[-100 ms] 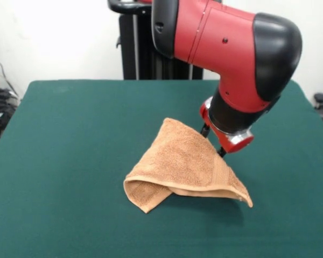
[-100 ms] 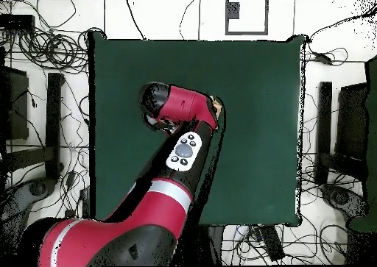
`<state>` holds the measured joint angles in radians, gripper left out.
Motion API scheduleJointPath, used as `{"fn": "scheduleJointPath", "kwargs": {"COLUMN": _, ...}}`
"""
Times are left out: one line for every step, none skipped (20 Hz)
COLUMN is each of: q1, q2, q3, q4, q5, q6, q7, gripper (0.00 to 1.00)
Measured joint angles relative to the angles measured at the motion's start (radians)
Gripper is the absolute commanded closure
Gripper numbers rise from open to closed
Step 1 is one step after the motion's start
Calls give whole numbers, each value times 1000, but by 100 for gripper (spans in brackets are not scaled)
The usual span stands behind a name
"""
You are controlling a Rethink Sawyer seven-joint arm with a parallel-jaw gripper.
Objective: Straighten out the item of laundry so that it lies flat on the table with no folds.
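Note:
The item of laundry [image 1: 183, 164], an orange-tan towel, stands on the table [image 1: 70, 161] as a raised tent with a peak at the upper left. Its lower left part is folded under. Its right corner hovers just above the cloth top and throws a shadow. My gripper [image 1: 213, 142] is directly behind the towel's upper right edge and touches it, with its tips hidden by the cloth. In the overhead view the arm covers nearly all of the towel [image 2: 215, 101], and only a small tan sliver shows beside the wrist.
The arm's red and black wrist [image 1: 242, 64] hangs over the towel's right side. The dark green table [image 2: 258, 80] stretches widely around the towel. Cables and stands [image 2: 44, 51] lie on the floor beyond the table edges.

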<state>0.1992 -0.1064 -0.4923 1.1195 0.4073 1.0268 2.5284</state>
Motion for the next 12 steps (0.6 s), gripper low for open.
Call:
{"fn": "scheduleJointPath", "kwargs": {"q1": 0, "q2": 0, "q3": 0, "q4": -2, "q5": 0, "q6": 2, "q7": 0, "gripper": 0}}
{"fn": "scheduleJointPath", "kwargs": {"q1": 0, "q2": 0, "q3": 0, "q4": -5, "q5": 0, "q6": 4, "q7": 0, "gripper": 0}}
{"fn": "scheduleJointPath", "kwargs": {"q1": 0, "q2": 0, "q3": 0, "q4": -7, "q5": 1, "q6": 5, "q7": 0, "gripper": 0}}
{"fn": "scheduleJointPath", "kwargs": {"q1": 0, "q2": 0, "q3": 0, "q4": -9, "q5": 1, "q6": 5, "q7": 0, "gripper": 0}}
{"fn": "scheduleJointPath", "kwargs": {"q1": 0, "q2": 0, "q3": 0, "q4": -12, "q5": 1, "q6": 5, "q7": 0, "gripper": 0}}
{"fn": "scheduleJointPath", "kwargs": {"q1": 0, "q2": 0, "q3": 0, "q4": -13, "q5": 1, "q6": 5, "q7": 0, "gripper": 0}}
{"fn": "scheduleJointPath", "kwargs": {"q1": 0, "q2": 0, "q3": 0, "q4": -15, "q5": 1, "q6": 5, "q7": 0, "gripper": 0}}
{"fn": "scheduleJointPath", "kwargs": {"q1": 0, "q2": 0, "q3": 0, "q4": -18, "q5": 1, "q6": 5, "q7": 0, "gripper": 0}}
{"fn": "scheduleJointPath", "kwargs": {"q1": 0, "q2": 0, "q3": 0, "q4": -21, "q5": 1, "q6": 9, "q7": 0, "gripper": 0}}
{"fn": "scheduleJointPath", "kwargs": {"q1": 0, "q2": 0, "q3": 0, "q4": -23, "q5": 1, "q6": 12, "q7": 0, "gripper": 0}}
{"fn": "scheduleJointPath", "kwargs": {"q1": 0, "q2": 0, "q3": 0, "q4": -25, "q5": 1, "q6": 18, "q7": 0, "gripper": 0}}
{"fn": "scheduleJointPath", "kwargs": {"q1": 0, "q2": 0, "q3": 0, "q4": -27, "q5": 1, "q6": 24, "q7": 0, "gripper": 0}}
